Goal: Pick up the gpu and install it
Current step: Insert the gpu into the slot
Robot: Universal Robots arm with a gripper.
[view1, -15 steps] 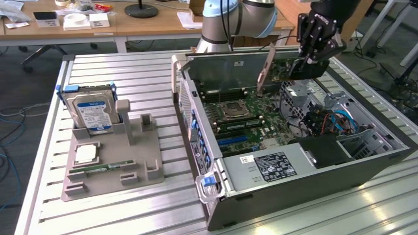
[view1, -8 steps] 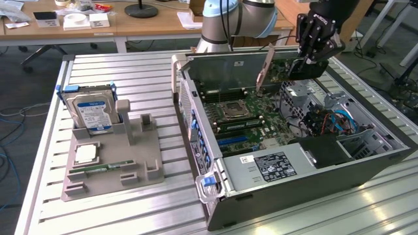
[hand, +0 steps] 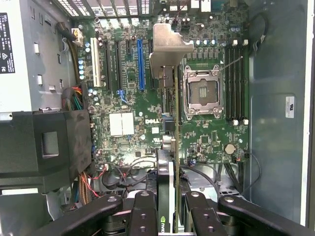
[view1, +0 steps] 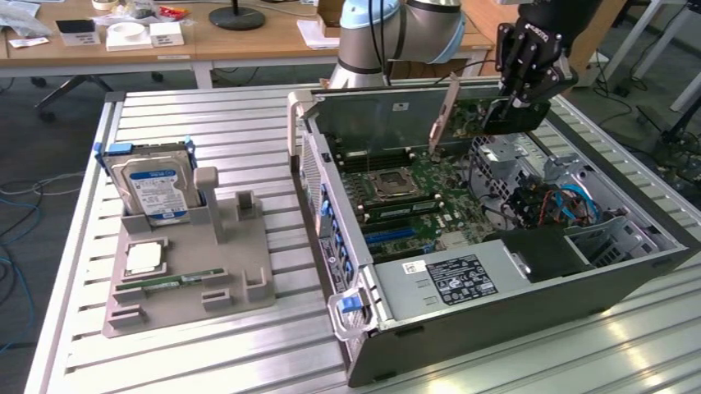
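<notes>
The claw grips the gpu, at one o'clock in the exterior view.
Lowered askew, it could jam against the motherboard.

arm: silver-grey tube, pale-blue joint caps | fingers: black linkage bars, round pivot screws

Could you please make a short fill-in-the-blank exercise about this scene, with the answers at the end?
1. The fingers hold the ___ over the open computer case.
2. The hard drive stands ___ in the grey holder.
3. The held card is not yet seated in any ___ of the motherboard.
Answers: gpu; upright; slot.
</notes>
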